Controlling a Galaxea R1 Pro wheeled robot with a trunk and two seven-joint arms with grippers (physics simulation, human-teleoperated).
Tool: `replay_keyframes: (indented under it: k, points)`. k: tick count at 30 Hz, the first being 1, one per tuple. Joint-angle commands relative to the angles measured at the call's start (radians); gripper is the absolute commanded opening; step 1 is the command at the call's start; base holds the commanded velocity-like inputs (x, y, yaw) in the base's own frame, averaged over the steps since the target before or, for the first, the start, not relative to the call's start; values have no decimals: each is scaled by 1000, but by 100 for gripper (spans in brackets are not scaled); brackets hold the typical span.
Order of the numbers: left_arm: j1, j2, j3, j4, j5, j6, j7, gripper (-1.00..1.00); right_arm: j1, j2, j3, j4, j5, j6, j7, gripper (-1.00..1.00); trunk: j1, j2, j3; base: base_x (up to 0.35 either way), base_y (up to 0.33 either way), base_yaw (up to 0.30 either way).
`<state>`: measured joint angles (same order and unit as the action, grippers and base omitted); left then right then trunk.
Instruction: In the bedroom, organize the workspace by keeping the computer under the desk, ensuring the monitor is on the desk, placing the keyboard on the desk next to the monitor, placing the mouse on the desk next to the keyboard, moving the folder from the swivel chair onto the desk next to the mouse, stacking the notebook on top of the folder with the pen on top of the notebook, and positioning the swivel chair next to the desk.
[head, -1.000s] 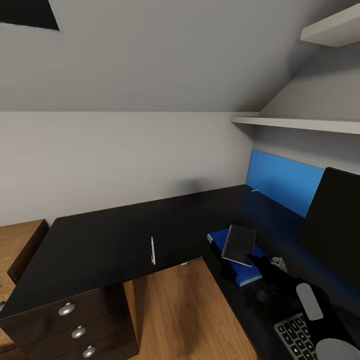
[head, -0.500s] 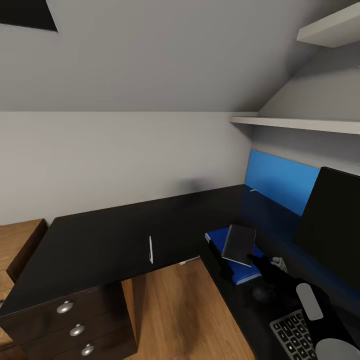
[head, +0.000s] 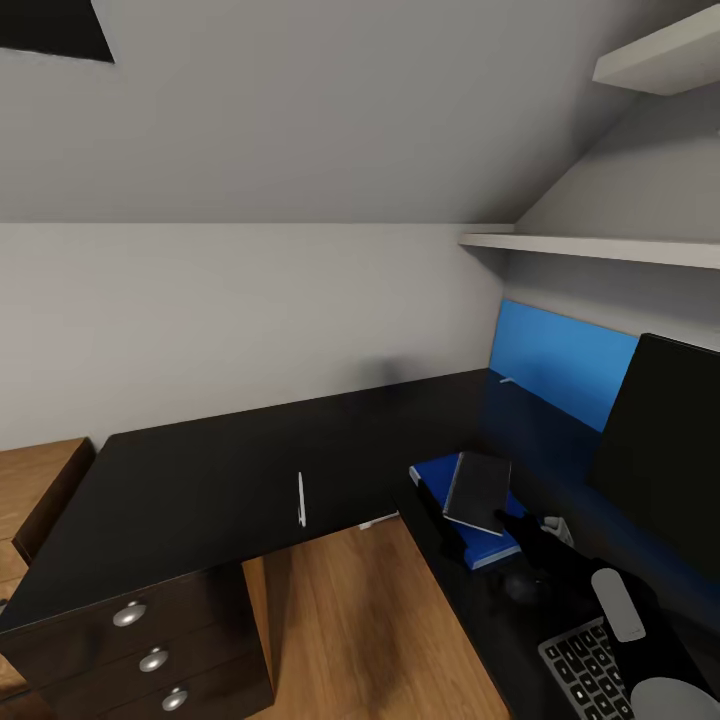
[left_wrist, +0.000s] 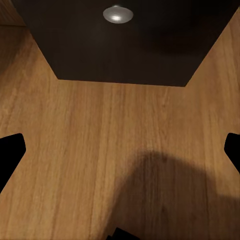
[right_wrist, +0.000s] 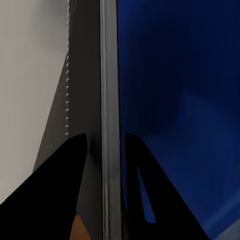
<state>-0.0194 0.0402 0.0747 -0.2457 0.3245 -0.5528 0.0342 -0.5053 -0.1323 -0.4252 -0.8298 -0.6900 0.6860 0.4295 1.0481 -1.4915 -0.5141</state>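
seen from the head: right gripper (head: 510, 522) pinching the notebook (head: 477, 490) by its lower edge, notebook tilted up above the folder (head: 470, 520). in the right wrist view, fingers (right_wrist: 57, 192) pressed on either side of the notebook's (right_wrist: 95, 115) thin edge, spiral holes running along it, folder's blue (right_wrist: 180, 100) just behind.

folder lying flat on the right wing of the desk (head: 220, 480), near its inner corner. mouse (head: 525, 585) a dim dark lump just beside the folder's near end, partly hidden by the arm. keyboard (head: 590, 665) at the desk's near right edge, its corner showing under the arm. monitor (head: 660, 440) upright along the back of that wing, before the blue wall panel (head: 565, 365).

pen (head: 301, 499) lying alone on the long wing, close to the front edge, well apart from the folder.

drawer unit (head: 150, 650) with round knobs under the desk's left end; light wood dresser (head: 35, 490) beside it. shelves (head: 600, 245) on the wall above the monitor.

left gripper (left_wrist: 120, 155) spread wide, tips at both edges of the left wrist view, hanging over the wood floor (left_wrist: 100, 150) before a dark drawer front (left_wrist: 130, 45) with one knob (left_wrist: 118, 14).
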Motion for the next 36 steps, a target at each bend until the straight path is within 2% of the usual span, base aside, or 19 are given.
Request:
replay_keyframes:
  k: [1, 32, 36]
  points:
    - [0, 0, 3, 0, -5, -2, 3, 100, -1, 0, -3, 0, -2, 7, 3, -100, 0, -1, -1, 0, 0, 0]
    - [0, 0, 4, 0, -5, -3, 3, 100, -1, 0, -4, 1, -2, 7, 3, -100, 0, -1, -1, 0, 0, 0]
    - [0, 0, 5, 0, -5, -2, 3, 100, -1, 0, -4, 1, -2, 7, 3, -100, -15, 27, 12, 0, 0, 0]
